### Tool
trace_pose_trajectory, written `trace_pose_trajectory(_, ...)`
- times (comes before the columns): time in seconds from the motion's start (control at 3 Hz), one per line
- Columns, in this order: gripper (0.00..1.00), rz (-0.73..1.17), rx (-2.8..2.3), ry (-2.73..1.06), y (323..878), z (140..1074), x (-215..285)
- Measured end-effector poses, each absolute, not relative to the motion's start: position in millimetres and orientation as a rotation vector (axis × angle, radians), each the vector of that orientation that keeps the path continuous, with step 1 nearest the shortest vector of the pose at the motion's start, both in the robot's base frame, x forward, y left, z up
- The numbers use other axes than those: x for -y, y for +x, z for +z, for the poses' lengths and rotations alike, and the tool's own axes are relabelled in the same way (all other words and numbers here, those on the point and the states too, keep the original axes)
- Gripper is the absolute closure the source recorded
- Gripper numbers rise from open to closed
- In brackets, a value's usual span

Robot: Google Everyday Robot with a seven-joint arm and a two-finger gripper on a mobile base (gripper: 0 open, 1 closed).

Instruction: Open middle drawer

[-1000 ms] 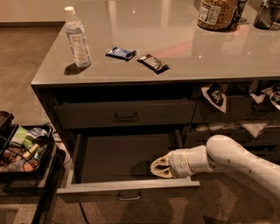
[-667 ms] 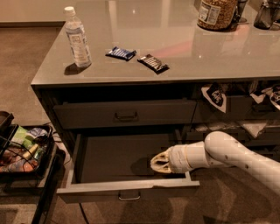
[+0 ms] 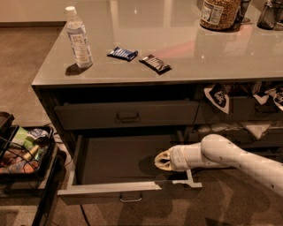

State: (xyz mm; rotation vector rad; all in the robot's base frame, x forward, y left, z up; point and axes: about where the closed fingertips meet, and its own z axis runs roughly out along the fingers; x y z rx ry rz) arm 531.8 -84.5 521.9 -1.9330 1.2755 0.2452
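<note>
One gripper (image 3: 162, 160) inside open middle drawer (image 3: 101, 190)

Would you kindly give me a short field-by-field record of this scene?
middle drawer: pulled well out, loop pull facing front
end effector: inside the open drawer, right side, just behind its front
upper drawer: shut
counter: holds water bottle, blue snack bar, dark snack bar, jar
side cart: left of the drawers, holds assorted packets
</note>
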Motion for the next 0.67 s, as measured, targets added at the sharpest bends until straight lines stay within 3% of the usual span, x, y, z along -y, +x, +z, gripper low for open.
trace_pose_trajectory(0.67, 1.00, 0.261, -1.411, -1.968, 542, 466, 82)
